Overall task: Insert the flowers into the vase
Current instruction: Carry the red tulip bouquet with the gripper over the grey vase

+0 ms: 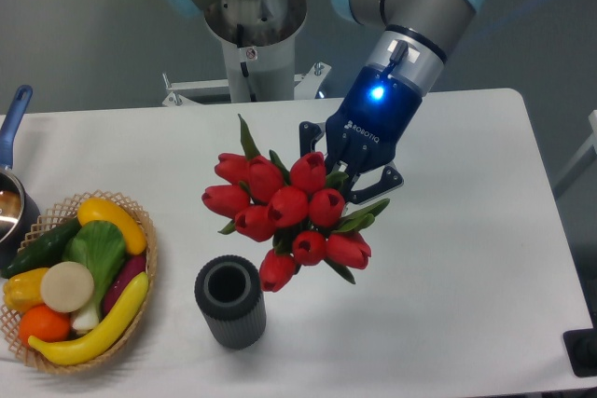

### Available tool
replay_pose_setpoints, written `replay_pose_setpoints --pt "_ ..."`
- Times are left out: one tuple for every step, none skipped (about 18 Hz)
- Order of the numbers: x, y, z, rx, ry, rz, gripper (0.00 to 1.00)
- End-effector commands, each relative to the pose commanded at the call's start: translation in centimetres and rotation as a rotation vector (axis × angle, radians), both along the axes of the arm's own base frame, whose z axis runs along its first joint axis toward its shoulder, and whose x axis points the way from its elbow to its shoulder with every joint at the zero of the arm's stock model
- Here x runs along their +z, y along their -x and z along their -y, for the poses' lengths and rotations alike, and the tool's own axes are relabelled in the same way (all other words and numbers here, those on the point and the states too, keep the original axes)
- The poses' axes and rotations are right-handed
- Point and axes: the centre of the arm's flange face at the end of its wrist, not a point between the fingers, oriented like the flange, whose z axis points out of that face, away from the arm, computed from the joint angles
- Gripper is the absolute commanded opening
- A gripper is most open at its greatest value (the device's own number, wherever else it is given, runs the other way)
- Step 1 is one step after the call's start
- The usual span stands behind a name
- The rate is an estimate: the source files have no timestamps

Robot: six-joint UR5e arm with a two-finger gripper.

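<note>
The blue-lit two-finger gripper (347, 177), apparently clamped on the hidden stems, holds the bunch of red tulip flowers (284, 216) aloft, up-right of the empty ribbed dark grey cylindrical vase (229, 301) on the white desk (466, 258); insertion remains undone.

Bright even overhead light, soft faint shadows, sharp focus throughout.

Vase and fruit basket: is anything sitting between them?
No. Between the vase and the basket, the camera shows only bare table.
</note>
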Motion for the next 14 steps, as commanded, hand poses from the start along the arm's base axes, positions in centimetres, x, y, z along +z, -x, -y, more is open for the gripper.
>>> replay_pose_setpoints --pt "-0.2 -0.3 -0.4 -0.008 0.001 0.001 0.22" --pt "-0.2 -0.6 -0.7 -0.016 0.001 0.001 0.22" --pt "-0.3 -0.7 -0.9 -0.021 0.002 0.001 0.22" --pt "-0.4 -1.1 -1.4 -0.034 -0.003 -0.001 0.22" --pt "-0.7 -1.3 -2.0 -0.051 -0.020 -0.001 0.22" --pt "-1.0 -1.3 -2.4 -0.071 -0.047 0.005 0.22" --pt "-1.8 -1.1 -2.9 -0.085 -0.059 0.016 0.22" --pt "-2.1 -1.1 -3.7 -0.097 -0.063 0.012 0.21" --pt "-1.7 -1.5 -4.5 -0.113 -0.070 0.001 0.22" --pt "-1.5 -2.0 -4.9 -0.124 -0.076 -0.003 0.22" --pt "-1.4 -2.0 -4.9 -0.132 -0.088 0.005 0.23" --pt "-1.2 -2.2 -5.0 -0.151 -0.116 0.019 0.23" --pt "-1.0 -2.1 -5.0 -0.169 -0.146 0.034 0.23" --pt "-0.5 -2.1 -5.1 -0.181 -0.170 0.038 0.23"
